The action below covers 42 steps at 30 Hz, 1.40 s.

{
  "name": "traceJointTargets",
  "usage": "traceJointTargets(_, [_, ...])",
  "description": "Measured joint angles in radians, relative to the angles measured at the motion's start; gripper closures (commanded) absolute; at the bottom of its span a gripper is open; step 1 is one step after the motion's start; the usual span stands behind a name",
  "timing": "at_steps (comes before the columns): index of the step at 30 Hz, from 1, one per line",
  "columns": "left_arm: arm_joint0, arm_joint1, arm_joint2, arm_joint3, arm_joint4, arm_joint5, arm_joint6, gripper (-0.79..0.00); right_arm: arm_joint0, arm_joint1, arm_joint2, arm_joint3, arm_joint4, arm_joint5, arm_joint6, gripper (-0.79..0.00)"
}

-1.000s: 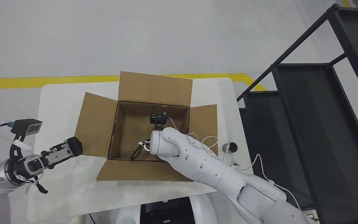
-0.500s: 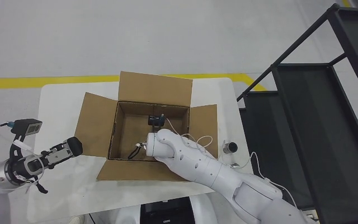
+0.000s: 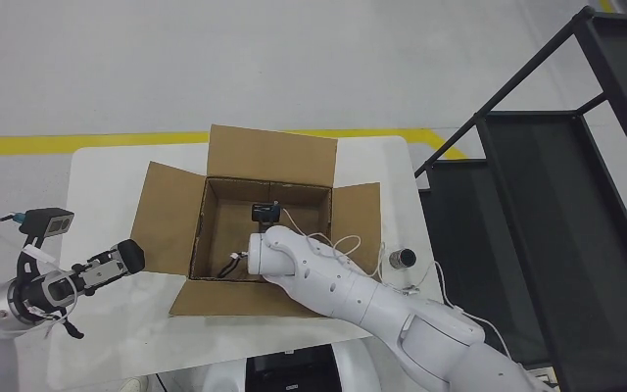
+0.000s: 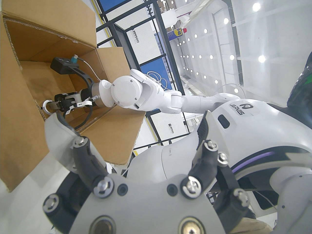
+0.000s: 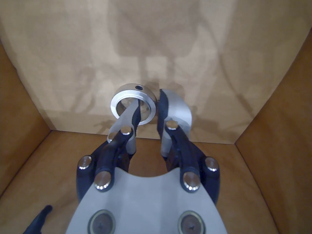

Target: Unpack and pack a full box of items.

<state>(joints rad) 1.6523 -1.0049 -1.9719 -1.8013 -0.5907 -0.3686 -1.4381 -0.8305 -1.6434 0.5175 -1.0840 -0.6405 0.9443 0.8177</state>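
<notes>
Metal ring [image 5: 126, 90]: inside cardboard box [image 3: 272, 157], right gripper [image 5: 150, 103] closing on its rim, one finger through its hole. Left gripper [image 4: 129, 122]: spread wide, outside box.

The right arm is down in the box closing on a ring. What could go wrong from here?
1. The right gripper is closing on the metal ring only at its thin wall, one finger through the hole; the ring could swivel or slip out.
2. The right arm sits low inside the cardboard box, wrist close to the near wall; lifting out, it might catch that wall and drag the box.
</notes>
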Motion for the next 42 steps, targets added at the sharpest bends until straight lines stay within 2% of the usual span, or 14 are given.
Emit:
traceJointTargets(10, [0.0,0.0,0.0,0.0,0.0,0.0,0.0,-0.785,-0.002,-0.004,0.016,-0.016,-0.013,-0.01,-0.002,0.0])
traceJointTargets(13, [0.0,0.0,0.0,0.0,0.0,0.0,0.0,-0.785,-0.019,0.015,0.034,-0.086,-0.045,-0.009,0.014,0.0])
traceJointTargets(19, [0.0,0.0,0.0,0.0,0.0,0.0,0.0,-0.785,-0.098,0.085,0.112,-0.31,-0.146,-0.033,0.086,0.0])
traceJointTargets(25, [0.0,0.0,0.0,0.0,0.0,0.0,0.0,-0.785,-0.247,0.171,0.264,-0.62,-0.238,-0.13,0.187,0.0])
traceJointTargets(32, [0.0,0.0,0.0,0.0,0.0,0.0,0.0,-0.785,-0.494,0.254,0.523,-1.034,-0.266,-0.285,0.336,0.0])
traceJointTargets(36, [0.0,0.0,0.0,0.0,0.0,0.0,0.0,-0.785,-0.621,0.277,0.648,-1.172,-0.24,-0.333,0.348,0.0])
traceJointTargets(42, [0.0,0.0,0.0,0.0,0.0,0.0,0.0,-0.785,-0.784,0.293,0.821,-1.258,-0.143,-0.35,0.296,0.0])
